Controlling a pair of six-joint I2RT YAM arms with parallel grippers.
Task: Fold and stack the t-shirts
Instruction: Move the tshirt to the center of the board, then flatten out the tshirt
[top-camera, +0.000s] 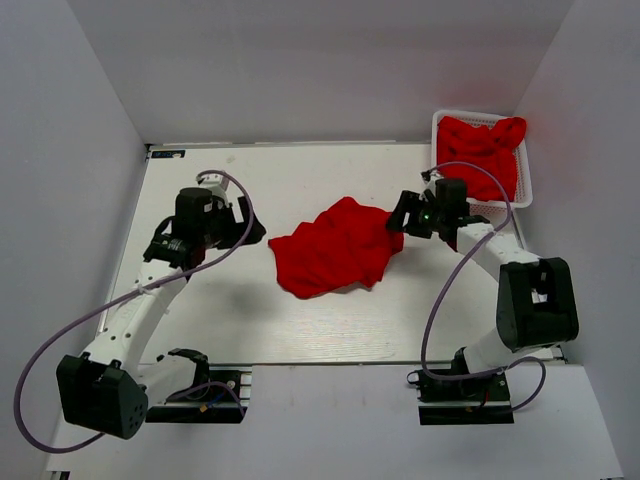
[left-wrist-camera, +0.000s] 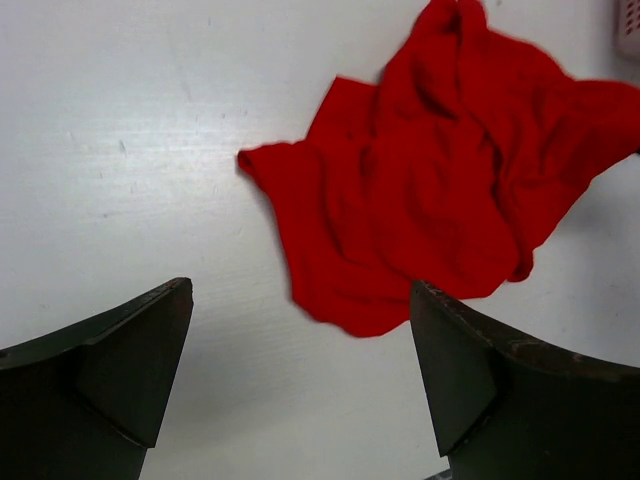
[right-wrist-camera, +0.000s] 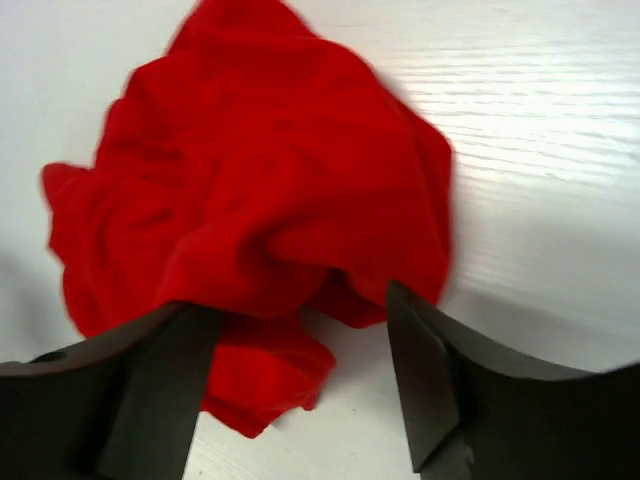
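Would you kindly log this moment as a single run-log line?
t-shirt: crumpled, mid-table, unfolded | left gripper: open, empty, beside it | right gripper: open at its edge | basket: more red t-shirts inside

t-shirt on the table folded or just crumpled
Crumpled, not folded: the red t-shirt lies in an irregular wrinkled heap on the table, with no straight edges.

The shirt (top-camera: 335, 248) is soft, matt red cloth, creased all over. The table (right-wrist-camera: 560, 120) is white with a fine wood grain and a dull sheen. The basket (top-camera: 437, 140) is white plastic lattice. The left fingers (left-wrist-camera: 130, 370) look like dark, matt plastic.
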